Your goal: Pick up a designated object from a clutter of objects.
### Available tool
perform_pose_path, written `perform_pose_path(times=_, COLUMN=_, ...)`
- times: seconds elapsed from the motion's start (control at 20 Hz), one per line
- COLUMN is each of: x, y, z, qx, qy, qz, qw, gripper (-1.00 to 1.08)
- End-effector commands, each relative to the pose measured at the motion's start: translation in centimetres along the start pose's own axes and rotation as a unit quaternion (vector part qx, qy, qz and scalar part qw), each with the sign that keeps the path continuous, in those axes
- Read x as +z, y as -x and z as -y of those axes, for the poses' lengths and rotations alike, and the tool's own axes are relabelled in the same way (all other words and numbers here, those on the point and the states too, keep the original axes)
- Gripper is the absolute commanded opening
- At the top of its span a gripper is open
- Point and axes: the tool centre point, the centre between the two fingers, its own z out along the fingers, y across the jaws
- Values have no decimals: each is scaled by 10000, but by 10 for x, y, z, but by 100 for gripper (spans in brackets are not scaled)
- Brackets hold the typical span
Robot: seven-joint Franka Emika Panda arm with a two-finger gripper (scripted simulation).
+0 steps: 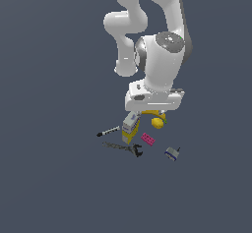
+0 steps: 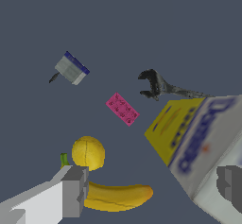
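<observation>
Dark slate-grey ground stretches flat and featureless under the white arm, which hangs over a small cluster of items. Its pincer (image 2: 151, 190) is spread wide, gripping nothing: one finger (image 2: 73, 192) shows near the lemon (image 2: 88, 152) and the other in front of the box (image 2: 198, 142), well apart. The lemon lies just beside the banana (image 2: 118, 195), apart from the pink brick (image 2: 122, 109); in the exterior view it sits under the arm's hand, toward that view's right of the box. It is nearly round, so its long axis cannot be told with confidence, though a faint seam runs across its skin. The banana's long axis runs alongside the lemon, its green stem by the near finger. The box carries blue lettering on white, too blurred to read. Beyond lie a dark wrench (image 2: 163, 87), a grey-blue block (image 2: 71, 69) and, in the exterior view, a marker (image 1: 109, 131).
</observation>
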Motion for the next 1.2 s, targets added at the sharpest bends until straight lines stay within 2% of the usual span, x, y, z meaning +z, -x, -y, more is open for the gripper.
perform_pose_path(times=0.0, x=37, y=15, z=19, qx=-3, qy=-12, qz=131, qw=9999, gripper=100)
perform_pose_path(times=0.25, x=70, y=27, z=48, qx=6, qy=-63, qz=75, qw=10000, gripper=100)
perform_pose_path(times=0.55, x=95, y=39, z=69, qx=15, qy=-118, qz=38, qw=9999, gripper=100)
perform_pose_path(times=1.15, x=107, y=44, z=79, qx=8, qy=-144, qz=21, qw=9999, gripper=100)
